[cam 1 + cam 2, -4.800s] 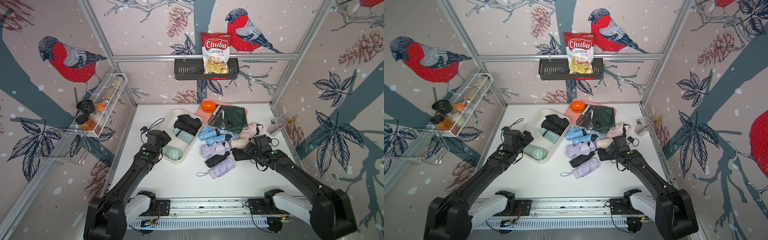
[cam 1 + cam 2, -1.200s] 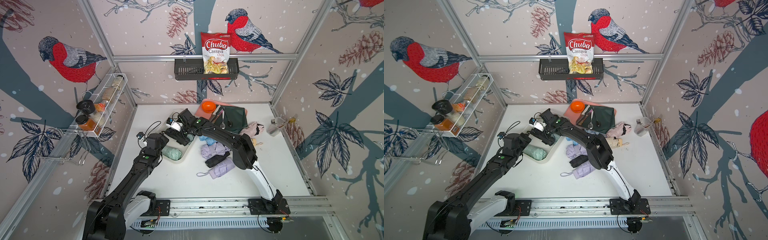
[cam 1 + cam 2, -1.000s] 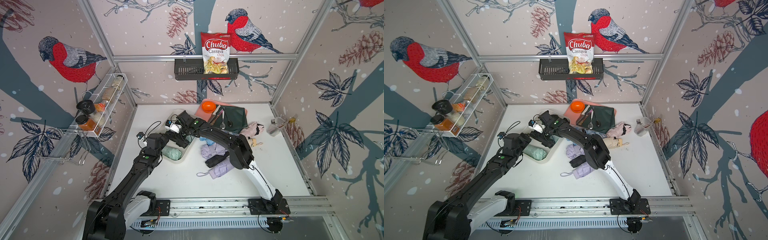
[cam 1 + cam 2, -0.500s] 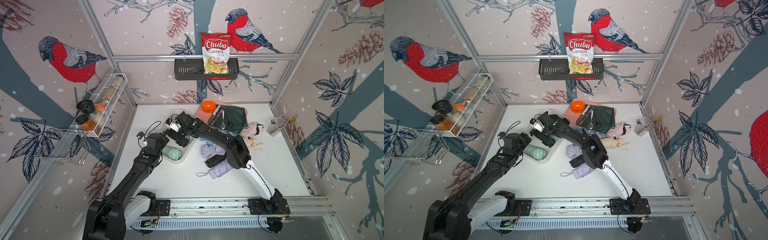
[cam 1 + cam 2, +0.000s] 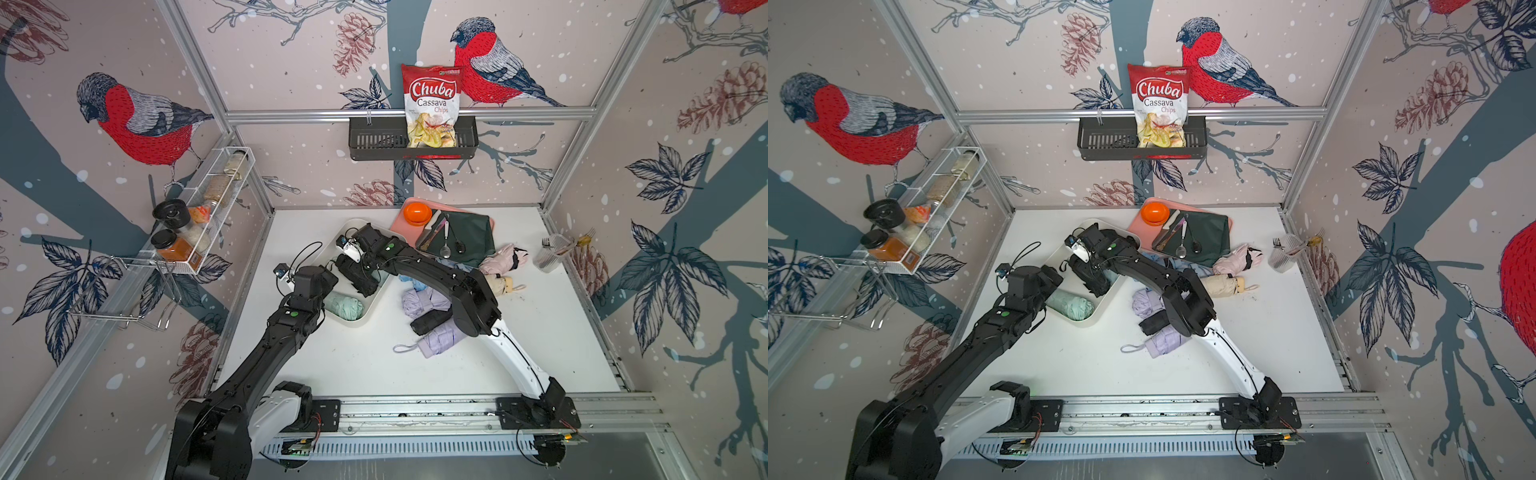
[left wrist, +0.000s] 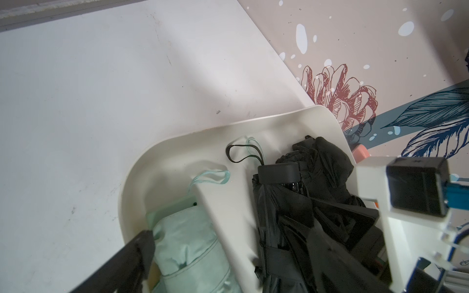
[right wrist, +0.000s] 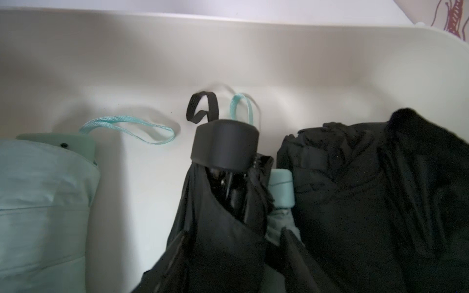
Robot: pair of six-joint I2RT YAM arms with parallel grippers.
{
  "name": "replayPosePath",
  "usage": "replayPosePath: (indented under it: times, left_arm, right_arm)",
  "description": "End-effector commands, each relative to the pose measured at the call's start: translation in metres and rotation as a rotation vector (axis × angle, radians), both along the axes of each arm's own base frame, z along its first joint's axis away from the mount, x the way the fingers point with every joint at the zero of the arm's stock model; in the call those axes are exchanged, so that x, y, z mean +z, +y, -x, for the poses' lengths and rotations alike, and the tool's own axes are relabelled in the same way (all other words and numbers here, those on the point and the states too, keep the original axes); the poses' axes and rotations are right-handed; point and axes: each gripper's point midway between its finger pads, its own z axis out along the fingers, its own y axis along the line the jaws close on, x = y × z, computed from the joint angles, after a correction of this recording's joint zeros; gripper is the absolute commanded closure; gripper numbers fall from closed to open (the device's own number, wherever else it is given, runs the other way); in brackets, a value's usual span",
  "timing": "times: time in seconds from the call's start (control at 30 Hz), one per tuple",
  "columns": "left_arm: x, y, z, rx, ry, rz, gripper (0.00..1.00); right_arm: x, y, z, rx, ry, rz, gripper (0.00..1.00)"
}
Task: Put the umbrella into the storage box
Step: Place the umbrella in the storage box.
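Right gripper (image 5: 356,277) has opened; black umbrella (image 7: 223,147) lies crosswise in storage box (image 7: 228,50).

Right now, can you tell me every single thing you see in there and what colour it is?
storage box: one, cream-white, on the table.
mint umbrellas: two, in the box, one mostly buried.
black umbrellas: three, two in the box, one on the table.
lilac umbrellas: two, on the table.
pink umbrella, beige umbrella: one each, on the table.
blue fabric: partly hidden under the right arm.
tray: one, pink, at the back, holding orange bowl, green cloth, cutlery.
cup: one, clear, holding forks, far right.
basket: one, black, hung at the back, holding red chips bag.
wire rack: one, white, hung on the left, with jars.
left gripper: black, jaws open, beside a mint umbrella.
right gripper: black, jaws around a black umbrella; grip unclear.
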Motion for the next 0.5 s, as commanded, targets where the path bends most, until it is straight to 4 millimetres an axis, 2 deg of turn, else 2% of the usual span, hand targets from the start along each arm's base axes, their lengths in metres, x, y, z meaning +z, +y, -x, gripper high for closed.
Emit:
replayPosePath:
  times: [0.0, 0.17, 0.47]
  left_arm:
    - [0.009, 0.001, -0.006, 0.006, -0.038, -0.002, 0.02]
    - [0.011, 0.0, -0.006, 0.005, -0.04, -0.001, 0.03]
    - [0.013, 0.001, -0.006, 0.007, -0.044, -0.006, 0.02]
  right_arm:
    - [0.004, -0.014, -0.01, -0.046, -0.044, 0.054, 0.32]
    - [0.024, -0.009, -0.006, -0.036, -0.064, 0.022, 0.25]
    - [0.049, -0.004, 0.0, -0.021, -0.073, -0.025, 0.23]
